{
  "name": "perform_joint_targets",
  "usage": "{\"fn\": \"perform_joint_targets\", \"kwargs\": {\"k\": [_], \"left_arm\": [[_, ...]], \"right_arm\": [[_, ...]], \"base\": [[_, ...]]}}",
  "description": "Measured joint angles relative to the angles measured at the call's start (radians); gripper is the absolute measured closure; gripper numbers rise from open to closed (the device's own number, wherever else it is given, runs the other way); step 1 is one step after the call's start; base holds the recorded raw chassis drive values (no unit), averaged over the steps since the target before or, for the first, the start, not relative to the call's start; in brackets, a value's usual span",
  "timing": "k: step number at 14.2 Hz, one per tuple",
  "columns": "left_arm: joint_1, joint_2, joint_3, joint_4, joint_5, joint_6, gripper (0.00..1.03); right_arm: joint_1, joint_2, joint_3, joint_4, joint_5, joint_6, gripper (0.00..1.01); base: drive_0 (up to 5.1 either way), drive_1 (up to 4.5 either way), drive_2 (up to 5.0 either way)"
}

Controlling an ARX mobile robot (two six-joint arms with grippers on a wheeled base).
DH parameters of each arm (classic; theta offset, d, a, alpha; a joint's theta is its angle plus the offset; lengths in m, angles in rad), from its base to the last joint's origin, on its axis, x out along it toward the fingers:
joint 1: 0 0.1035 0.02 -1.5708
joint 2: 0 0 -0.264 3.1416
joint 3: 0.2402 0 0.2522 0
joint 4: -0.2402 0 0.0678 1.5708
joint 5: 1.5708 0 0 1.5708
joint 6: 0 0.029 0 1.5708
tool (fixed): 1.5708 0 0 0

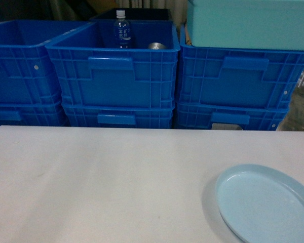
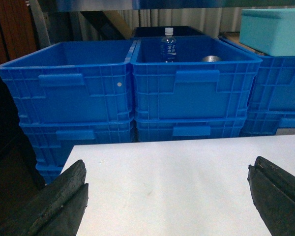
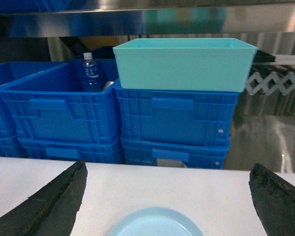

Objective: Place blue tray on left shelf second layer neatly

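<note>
A: Where is the blue tray (image 1: 266,203)?
B: On the white table (image 1: 101,182), at the near right, in front of the blue crates (image 1: 116,71).
A: And the claws?
B: The left claw (image 2: 167,196) and right claw (image 3: 167,201) both gape wide, holding nothing.

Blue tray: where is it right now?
The blue tray lies flat on the white table at the head view's lower right, below the open right gripper, in front of the stacked crates.
</note>
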Motion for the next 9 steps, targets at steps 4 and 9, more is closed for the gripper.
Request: {"fn": "perform_joint_targets", "kwargs": {"k": [4, 9], "left_arm": [[0.000, 0.000, 0.000, 0.000, -0.001, 0.000, 0.05], [0.000, 0.000, 0.000, 0.000, -0.001, 0.000, 0.05]], "right_arm": [[-0.002, 0.513, 0.306, 0.064, -0.060, 0.082, 0.03], [-0.067, 0.959, 0.670, -0.200, -0.112, 0.328, 0.03]], "base": [[0.0, 0.00, 0.0], [0.0, 0.00, 0.0]]}}
